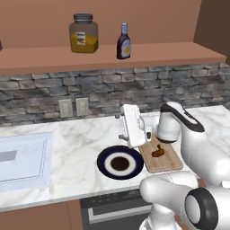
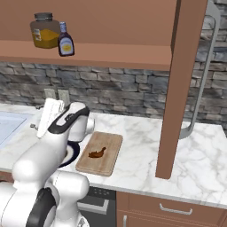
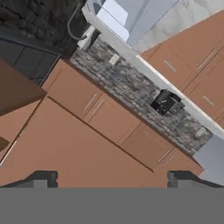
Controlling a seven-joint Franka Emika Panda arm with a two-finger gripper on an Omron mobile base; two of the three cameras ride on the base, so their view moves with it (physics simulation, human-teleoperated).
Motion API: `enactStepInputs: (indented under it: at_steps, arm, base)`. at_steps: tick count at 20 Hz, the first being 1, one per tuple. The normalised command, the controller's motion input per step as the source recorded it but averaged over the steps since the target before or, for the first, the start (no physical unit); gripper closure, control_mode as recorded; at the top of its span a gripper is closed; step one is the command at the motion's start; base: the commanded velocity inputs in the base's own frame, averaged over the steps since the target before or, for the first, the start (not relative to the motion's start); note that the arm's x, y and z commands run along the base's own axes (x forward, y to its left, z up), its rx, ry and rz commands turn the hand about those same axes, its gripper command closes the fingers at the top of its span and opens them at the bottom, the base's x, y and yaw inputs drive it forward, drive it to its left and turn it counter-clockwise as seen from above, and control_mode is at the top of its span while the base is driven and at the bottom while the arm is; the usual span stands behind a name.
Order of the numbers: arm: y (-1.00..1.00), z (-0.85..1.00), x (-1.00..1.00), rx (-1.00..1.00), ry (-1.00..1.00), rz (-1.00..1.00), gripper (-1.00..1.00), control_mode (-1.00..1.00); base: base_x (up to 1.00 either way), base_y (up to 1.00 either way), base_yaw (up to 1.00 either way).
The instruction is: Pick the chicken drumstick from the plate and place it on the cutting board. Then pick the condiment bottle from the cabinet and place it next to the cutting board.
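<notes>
The chicken drumstick lies on the light wooden cutting board. To the board's left sits the dark navy plate with nothing on it. My gripper hangs open above the plate's far edge, turned sideways and holding nothing. Up on the cabinet shelf stands the slim condiment bottle, well above the gripper.
A wide orange-filled jar stands just left of the bottle. A sink is set into the marble counter at the left. A tall wooden panel rises right of the board. Wall outlets sit on the stone backsplash.
</notes>
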Motion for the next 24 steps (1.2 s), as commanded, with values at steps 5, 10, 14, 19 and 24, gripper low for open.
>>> enactStepInputs:
  at_steps: [5,10,14,19,24]
  arm:
    - [0.0,0.14,0.0,0.12,0.24,-0.1,-1.0,-1.0]
    - [0.0,0.1,0.0,0.08,0.24,-0.09,-1.0,-1.0]
    - [-0.01,0.18,0.0,0.05,0.22,-0.04,-1.0,-1.0]
    - [0.0,0.18,0.0,0.0,0.2,-0.02,-1.0,-1.0]
    - [0.0,0.18,0.0,0.0,0.2,-0.02,-1.0,-1.0]
  base:
    - [0.0,0.0,0.0]
    - [0.0,0.0,0.0]
    - [0.0,0.0,0.0]
    - [0.0,0.0,0.0]
    - [0.0,0.0,0.0]
